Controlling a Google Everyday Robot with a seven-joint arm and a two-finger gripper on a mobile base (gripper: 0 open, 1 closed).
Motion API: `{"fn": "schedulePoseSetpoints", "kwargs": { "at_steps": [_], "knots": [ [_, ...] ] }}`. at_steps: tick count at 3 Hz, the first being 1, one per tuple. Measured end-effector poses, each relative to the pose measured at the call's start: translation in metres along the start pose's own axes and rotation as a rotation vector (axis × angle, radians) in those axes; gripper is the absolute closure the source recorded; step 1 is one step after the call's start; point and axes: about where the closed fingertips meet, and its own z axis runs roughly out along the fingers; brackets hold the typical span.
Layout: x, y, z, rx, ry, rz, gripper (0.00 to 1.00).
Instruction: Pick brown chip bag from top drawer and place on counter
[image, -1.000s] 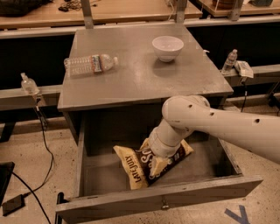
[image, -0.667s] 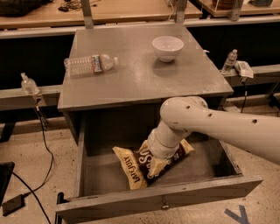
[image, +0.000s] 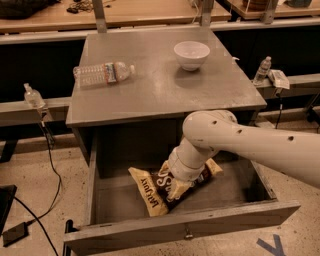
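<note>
The brown chip bag (image: 152, 192) lies in the open top drawer (image: 180, 232), with its tan "Late July" end toward the front left and its dark part under my arm. My gripper (image: 184, 181) points down into the drawer right on the middle of the bag, hidden below the white wrist (image: 192, 160). The grey counter (image: 160, 85) is the cabinet top just behind and above the drawer.
A clear plastic water bottle (image: 102, 73) lies on its side at the counter's left. A white bowl (image: 191, 54) stands at the counter's back right. Light-wood tabletops (image: 140, 11) run behind. Small bottles (image: 33, 96) sit on side ledges. A cable (image: 50, 165) trails on the floor at left.
My arm has shifted slightly to the left over the bag. The bag stays in about the same place in the drawer.
</note>
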Motion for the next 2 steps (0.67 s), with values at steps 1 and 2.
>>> {"fn": "schedulePoseSetpoints", "kwargs": {
  "at_steps": [1,2],
  "knots": [
    [-0.007,-0.004,-0.021,0.006,-0.037,0.013,1.00],
    [-0.021,-0.015,-0.077,0.041,-0.121,0.033,1.00]
  ]
}}
